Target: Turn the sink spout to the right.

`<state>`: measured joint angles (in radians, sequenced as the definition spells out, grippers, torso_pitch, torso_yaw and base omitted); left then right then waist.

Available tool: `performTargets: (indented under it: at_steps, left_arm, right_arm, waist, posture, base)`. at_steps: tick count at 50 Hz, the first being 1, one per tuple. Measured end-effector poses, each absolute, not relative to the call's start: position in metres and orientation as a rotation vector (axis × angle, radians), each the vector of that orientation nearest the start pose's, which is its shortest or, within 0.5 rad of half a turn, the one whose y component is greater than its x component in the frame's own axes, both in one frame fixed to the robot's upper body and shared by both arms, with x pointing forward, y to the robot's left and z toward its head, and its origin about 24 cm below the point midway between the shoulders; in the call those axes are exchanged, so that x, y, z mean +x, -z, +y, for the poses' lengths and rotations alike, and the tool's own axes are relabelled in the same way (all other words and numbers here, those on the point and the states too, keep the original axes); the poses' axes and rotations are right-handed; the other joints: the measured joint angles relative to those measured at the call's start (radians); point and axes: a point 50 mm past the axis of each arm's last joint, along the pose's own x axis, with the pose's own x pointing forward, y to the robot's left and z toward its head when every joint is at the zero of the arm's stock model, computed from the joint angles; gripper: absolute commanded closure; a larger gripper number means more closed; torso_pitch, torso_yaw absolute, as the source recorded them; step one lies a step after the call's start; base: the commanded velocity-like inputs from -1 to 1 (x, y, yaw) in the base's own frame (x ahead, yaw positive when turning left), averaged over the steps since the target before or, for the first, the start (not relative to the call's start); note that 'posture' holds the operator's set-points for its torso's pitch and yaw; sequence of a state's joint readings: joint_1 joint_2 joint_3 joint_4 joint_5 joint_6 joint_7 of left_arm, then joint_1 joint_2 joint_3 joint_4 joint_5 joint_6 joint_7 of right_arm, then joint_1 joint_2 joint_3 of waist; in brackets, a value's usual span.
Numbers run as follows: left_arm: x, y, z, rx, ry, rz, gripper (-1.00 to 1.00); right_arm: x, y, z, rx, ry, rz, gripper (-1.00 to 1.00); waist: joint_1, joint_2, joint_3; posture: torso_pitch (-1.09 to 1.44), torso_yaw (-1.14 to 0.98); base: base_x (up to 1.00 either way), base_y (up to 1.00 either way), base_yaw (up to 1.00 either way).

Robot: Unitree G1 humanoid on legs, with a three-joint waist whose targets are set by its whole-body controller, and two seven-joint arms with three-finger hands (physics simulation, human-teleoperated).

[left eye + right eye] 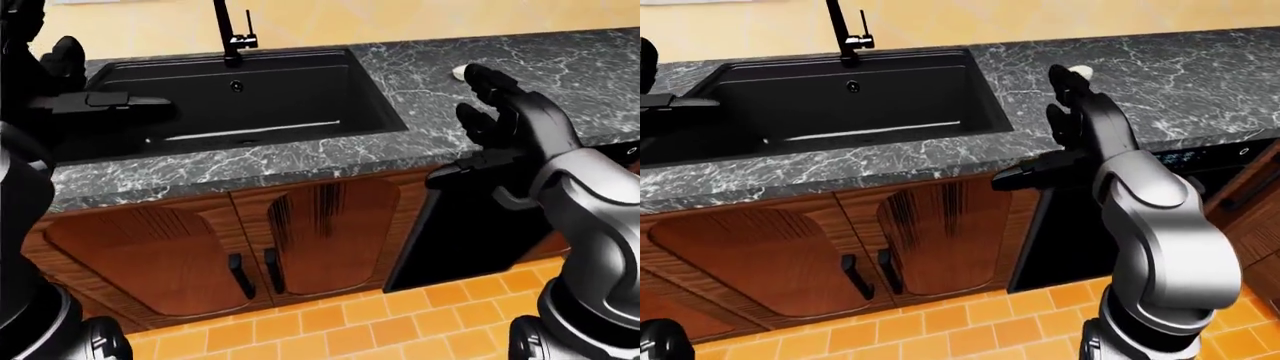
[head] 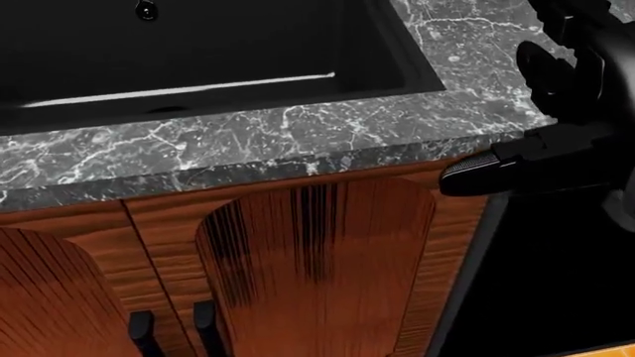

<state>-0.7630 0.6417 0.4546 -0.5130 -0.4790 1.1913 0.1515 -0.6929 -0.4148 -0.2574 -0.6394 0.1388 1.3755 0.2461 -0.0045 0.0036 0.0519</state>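
Observation:
The black faucet [image 1: 230,34] stands at the top rim of the black sink [image 1: 370,97]. Its pipe rises out of the top of the view, so the spout's direction does not show. A small lever sticks out on the faucet's right side. My left hand [image 1: 140,109] reaches flat over the sink's left part with fingers extended, open and empty, well left of and below the faucet. My right hand [image 1: 488,112] is raised over the marble counter [image 1: 560,67] to the right of the sink, fingers spread, open and empty. It also shows in the head view [image 2: 556,82].
A small white object [image 1: 460,72] lies on the counter just behind my right hand. Below the counter are two wooden cabinet doors [image 1: 330,225] with black handles and a black dishwasher front [image 1: 470,240]. An orange tiled floor [image 1: 350,330] lies below.

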Motion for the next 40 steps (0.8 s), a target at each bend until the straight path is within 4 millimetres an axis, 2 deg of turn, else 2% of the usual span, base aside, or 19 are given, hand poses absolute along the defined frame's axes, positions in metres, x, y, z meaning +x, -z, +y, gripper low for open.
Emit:
performTargets:
  at_steps: [8, 9, 11, 13, 14, 15, 18, 19, 20, 22, 25, 26, 34, 40]
  left_arm:
    - [0.257, -0.310, 0.256, 0.098, -0.234, -0.235, -1.00]
    - [0.257, -0.309, 0.255, 0.096, -0.229, -0.226, -1.00]
    - [0.257, -0.310, 0.251, 0.103, -0.211, -0.228, -1.00]
    - [0.255, -0.314, 0.250, 0.108, -0.204, -0.247, -1.00]
    - [0.254, -0.316, 0.250, 0.108, -0.204, -0.258, -1.00]
    - [0.252, -0.318, 0.248, 0.110, -0.202, -0.272, -1.00]
    - [0.249, -0.324, 0.247, 0.113, -0.202, -0.304, -1.00]
    - [0.249, -0.324, 0.249, 0.111, -0.211, -0.301, -1.00]
    - [0.249, -0.322, 0.251, 0.104, -0.221, -0.289, -1.00]
    - [0.253, -0.314, 0.254, 0.096, -0.238, -0.241, -1.00]
    - [0.255, -0.313, 0.253, 0.101, -0.238, -0.221, -1.00]
    - [0.254, -0.315, 0.251, 0.103, -0.232, -0.233, -1.00]
    - [0.250, -0.320, 0.245, 0.110, -0.201, -0.274, -1.00]
    - [0.251, -0.319, 0.246, 0.107, -0.205, -0.261, -1.00]
  right_arm:
    - [0.271, -0.256, -0.196, -0.193, -0.089, 0.013, -1.00]
    - [0.271, -0.256, -0.196, -0.193, -0.087, 0.017, -1.00]
    - [0.271, -0.255, -0.199, -0.191, -0.073, 0.021, -1.00]
    - [0.271, -0.257, -0.200, -0.190, -0.065, 0.012, -1.00]
    - [0.270, -0.259, -0.200, -0.191, -0.064, 0.003, -1.00]
    - [0.269, -0.260, -0.201, -0.191, -0.059, -0.005, -1.00]
    - [0.268, -0.264, -0.200, -0.182, -0.062, -0.025, -1.00]
    - [0.268, -0.264, -0.198, -0.178, -0.073, -0.030, -1.00]
    - [0.268, -0.262, -0.195, -0.176, -0.090, -0.025, -1.00]
    - [0.270, -0.257, -0.190, -0.177, -0.125, 0.004, -1.00]
    - [0.272, -0.257, -0.190, -0.172, -0.136, 0.020, -1.00]
    - [0.272, -0.259, -0.192, -0.172, -0.125, 0.011, -1.00]
    - [0.271, -0.265, -0.202, -0.176, -0.053, -0.008, -1.00]
    - [0.272, -0.261, -0.201, -0.190, -0.069, 0.012, -1.00]
  waist:
    - [0.002, 0.010, 0.001]
    - [0.003, 0.001, 0.003]
    - [0.006, -0.036, -0.003]
    - [0.007, -0.043, -0.015]
    - [0.008, -0.039, -0.014]
    - [0.003, -0.016, -0.016]
    - [-0.020, 0.050, 0.016]
    - [-0.015, 0.060, 0.016]
    - [-0.005, 0.045, 0.032]
    - [0.006, 0.020, 0.044]
    - [0.010, -0.030, 0.033]
    - [0.009, -0.040, 0.030]
    - [0.000, 0.014, 0.013]
    - [0.003, 0.009, 0.013]
  posture:
    - [0.00, 0.00]
    - [0.00, 0.00]
    - [0.00, 0.00]
    - [0.00, 0.00]
    - [0.00, 0.00]
    - [0.00, 0.00]
    - [0.00, 0.00]
    - [0.00, 0.00]
    - [0.00, 0.00]
    - [0.00, 0.00]
    - [0.00, 0.00]
    - [0.00, 0.00]
    - [0.00, 0.00]
    - [0.00, 0.00]
  base:
    - [0.00, 0.14, 0.00]
    - [0.00, 1.00, 0.00]
    - [0.00, 1.00, 0.00]
    - [0.00, 1.00, 0.00]
    - [0.00, 0.17, 0.00]
    - [0.00, 0.00, 0.00]
    - [0.00, 0.00, 0.00]
    - [0.00, 0.00, 0.00]
    - [0.00, 0.00, 0.00]
    - [0.00, 0.00, 0.00]
    - [0.00, 0.00, 0.00]
    - [0.00, 0.00, 0.00]
    - [0.00, 0.00, 0.00]
    - [0.00, 0.00, 0.00]
